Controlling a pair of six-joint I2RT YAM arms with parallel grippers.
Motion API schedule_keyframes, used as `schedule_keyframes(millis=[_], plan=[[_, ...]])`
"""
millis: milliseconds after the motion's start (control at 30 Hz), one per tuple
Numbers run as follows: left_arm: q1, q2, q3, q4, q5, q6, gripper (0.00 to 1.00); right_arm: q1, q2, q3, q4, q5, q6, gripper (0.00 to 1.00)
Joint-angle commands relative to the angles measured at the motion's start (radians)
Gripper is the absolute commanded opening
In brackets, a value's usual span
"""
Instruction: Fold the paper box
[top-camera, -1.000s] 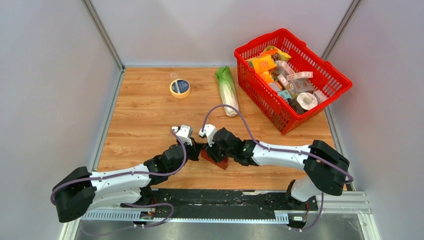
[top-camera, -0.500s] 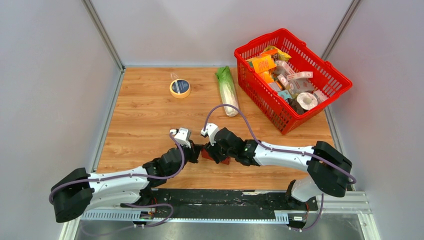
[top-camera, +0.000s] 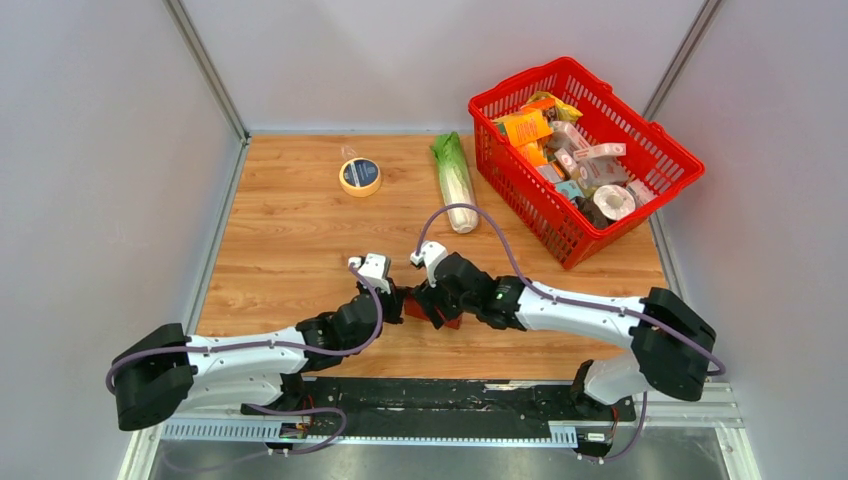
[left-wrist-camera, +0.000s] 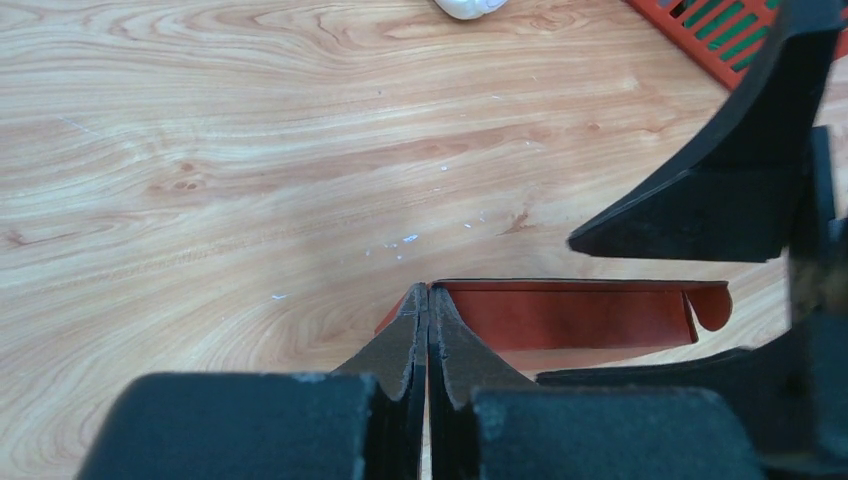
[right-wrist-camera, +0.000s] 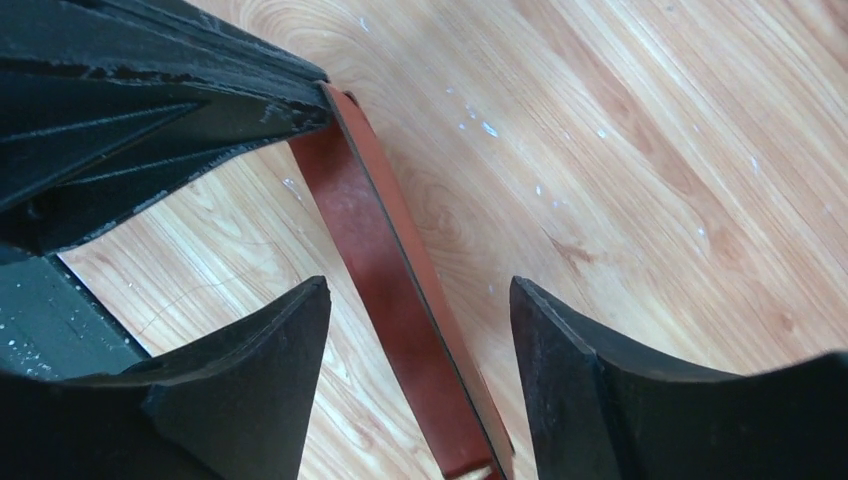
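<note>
The paper box (top-camera: 432, 310) is a dark-red cardboard piece held above the wood table between the two grippers. In the left wrist view its long wall (left-wrist-camera: 570, 315) runs right from my left gripper (left-wrist-camera: 428, 290), whose fingers are pressed together on the box's end. The right wrist view shows the same wall (right-wrist-camera: 370, 220) passing between the spread fingers of my right gripper (right-wrist-camera: 420, 282), touching neither. The left gripper's fingers (right-wrist-camera: 200, 100) pinch its far end there. From above, the left gripper (top-camera: 398, 300) and right gripper (top-camera: 428, 298) meet over the box.
A red mesh basket (top-camera: 660, 150) full of groceries stands at the back right. A wrapped cabbage (top-camera: 455, 185) lies left of it, and a tape roll (top-camera: 360, 176) sits at the back left. Grey walls close in the table.
My right gripper's jaws have spread apart and let go of the box. The left gripper stays shut on its end. My right wrist has shifted slightly.
</note>
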Motion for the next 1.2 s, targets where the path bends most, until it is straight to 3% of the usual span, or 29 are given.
schedule_keyframes(millis=[0, 233, 300, 400, 500, 533, 600, 1000, 1167], plan=[[-0.017, 0.021, -0.015, -0.159, -0.008, -0.019, 0.0, -0.029, -0.086, 0.073, -0.126, 0.029, 0.089, 0.71], [-0.022, 0.018, -0.012, -0.166, -0.017, -0.023, 0.0, -0.076, -0.198, 0.121, -0.395, 0.06, 0.287, 0.81], [-0.025, 0.016, -0.011, -0.169, -0.022, -0.022, 0.0, -0.099, -0.21, 0.136, -0.505, 0.003, 0.376, 0.81], [-0.029, 0.015, -0.009, -0.17, -0.028, -0.022, 0.0, -0.13, -0.216, 0.171, -0.616, -0.022, 0.442, 0.71], [-0.029, 0.016, -0.009, -0.167, -0.029, -0.022, 0.0, -0.139, -0.25, 0.181, -0.592, -0.011, 0.459, 0.55], [-0.029, 0.016, -0.007, -0.169, -0.029, -0.022, 0.0, -0.144, -0.25, 0.179, -0.57, -0.017, 0.462, 0.43], [-0.033, 0.015, -0.007, -0.172, -0.031, -0.02, 0.0, -0.159, -0.224, 0.178, -0.558, -0.081, 0.456, 0.34], [-0.037, 0.01, -0.009, -0.172, -0.039, -0.02, 0.0, -0.176, -0.192, 0.128, -0.449, -0.191, 0.438, 0.32], [-0.04, 0.013, -0.006, -0.172, -0.04, -0.02, 0.0, -0.182, -0.171, 0.116, -0.443, -0.171, 0.422, 0.25]])
